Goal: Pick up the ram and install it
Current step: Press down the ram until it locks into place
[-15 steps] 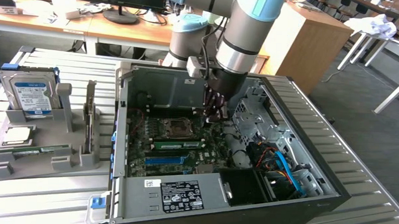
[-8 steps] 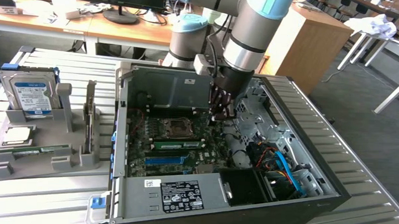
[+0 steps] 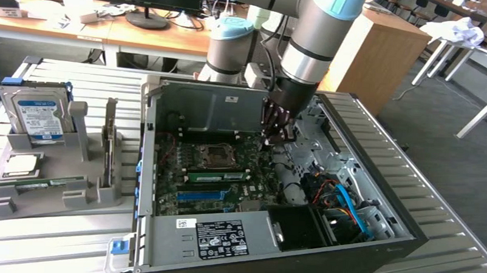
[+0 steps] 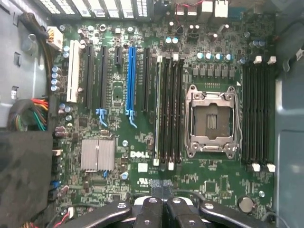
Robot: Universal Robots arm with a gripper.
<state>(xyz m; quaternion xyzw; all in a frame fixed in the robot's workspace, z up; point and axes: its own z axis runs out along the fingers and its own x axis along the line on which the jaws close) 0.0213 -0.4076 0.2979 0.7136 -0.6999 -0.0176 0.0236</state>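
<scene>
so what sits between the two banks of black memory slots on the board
The processor socket, with its metal frame, sits between the one bank and the other bank; the wrist view shows it.

Arm (image 3: 312, 29) cut off by exterior view's top edge; case label (image 3: 221, 238) text too small to read

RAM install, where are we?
Looks done: a ram stands in a slot beside the CPU socket. In hand: nothing visible; the tool is shut and empty above the motherboard. Left: I cannot tell whether the ram is fully seated, and a second green stick lies in the grey holder on the exterior view's left.
</scene>
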